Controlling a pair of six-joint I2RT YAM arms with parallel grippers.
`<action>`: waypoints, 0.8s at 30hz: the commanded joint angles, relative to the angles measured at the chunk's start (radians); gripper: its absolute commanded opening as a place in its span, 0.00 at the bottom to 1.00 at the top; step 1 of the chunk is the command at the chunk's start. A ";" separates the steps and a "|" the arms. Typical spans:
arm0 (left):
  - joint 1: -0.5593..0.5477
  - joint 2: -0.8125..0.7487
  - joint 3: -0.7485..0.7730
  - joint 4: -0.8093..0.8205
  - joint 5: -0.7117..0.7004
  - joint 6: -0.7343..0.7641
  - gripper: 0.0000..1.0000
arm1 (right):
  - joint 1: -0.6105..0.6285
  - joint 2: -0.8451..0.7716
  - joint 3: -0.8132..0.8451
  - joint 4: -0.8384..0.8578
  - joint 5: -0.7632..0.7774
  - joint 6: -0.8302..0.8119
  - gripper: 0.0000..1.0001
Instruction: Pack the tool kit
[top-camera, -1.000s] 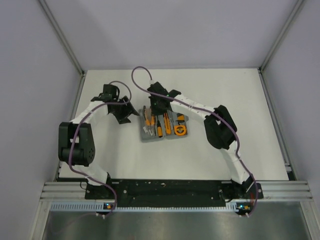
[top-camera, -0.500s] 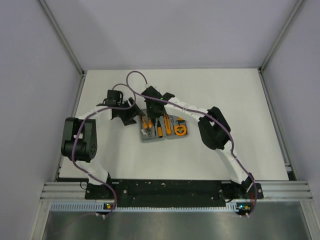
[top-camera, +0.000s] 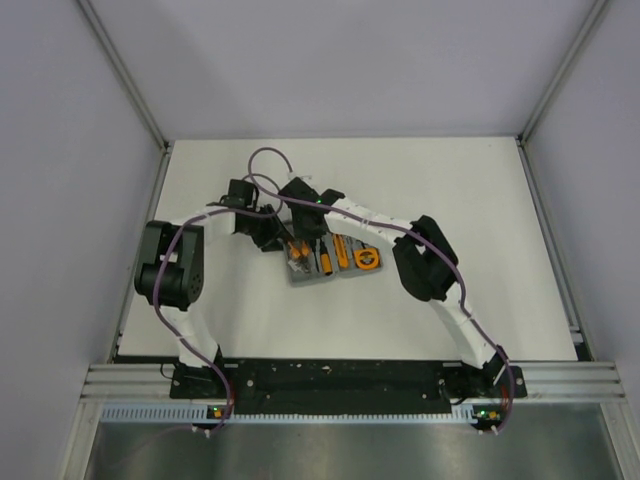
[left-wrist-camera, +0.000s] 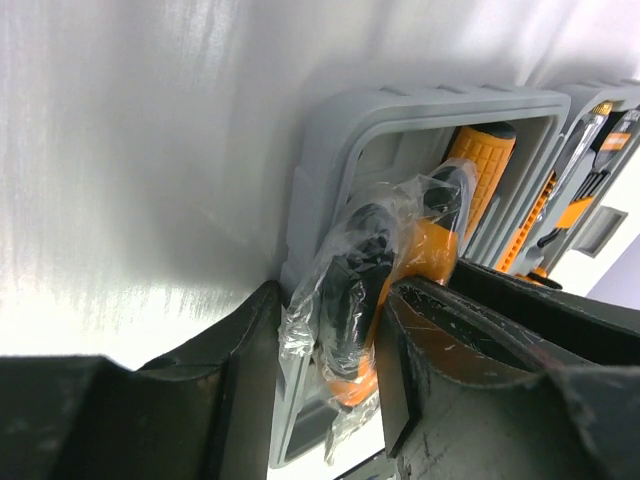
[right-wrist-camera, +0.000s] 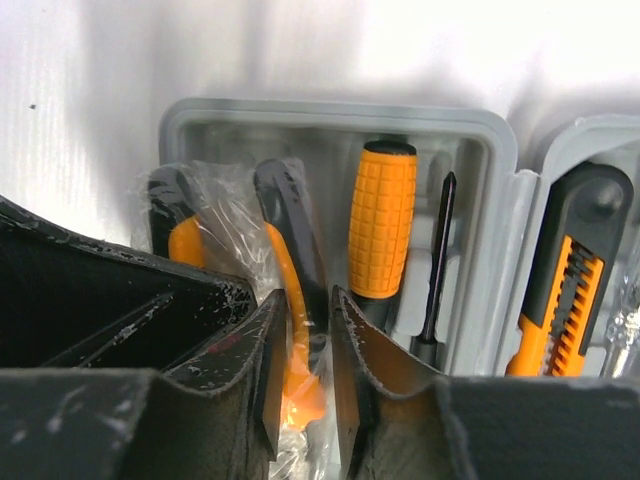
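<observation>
White table (top-camera: 480, 200) bears case (right-wrist-camera: 330, 112); right hand (right-wrist-camera: 306, 325) hides part of bagged pliers (right-wrist-camera: 288, 225).

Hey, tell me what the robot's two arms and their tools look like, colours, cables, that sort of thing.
The left arm and right arm mix white links with bulky black joint housings. A thin purple cable runs along each. The left tool and right tool have broad, flat black fingers, scuffed with pale scratches.
</observation>
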 joint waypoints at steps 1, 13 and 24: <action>-0.004 0.030 0.038 -0.011 0.004 0.008 0.31 | 0.007 -0.031 0.024 -0.036 0.038 0.009 0.24; -0.002 -0.025 0.103 -0.083 -0.031 0.048 0.59 | 0.007 -0.099 0.002 -0.034 0.057 -0.011 0.31; -0.002 -0.024 0.110 -0.107 -0.079 0.057 0.47 | 0.007 -0.071 0.002 -0.030 0.035 -0.033 0.29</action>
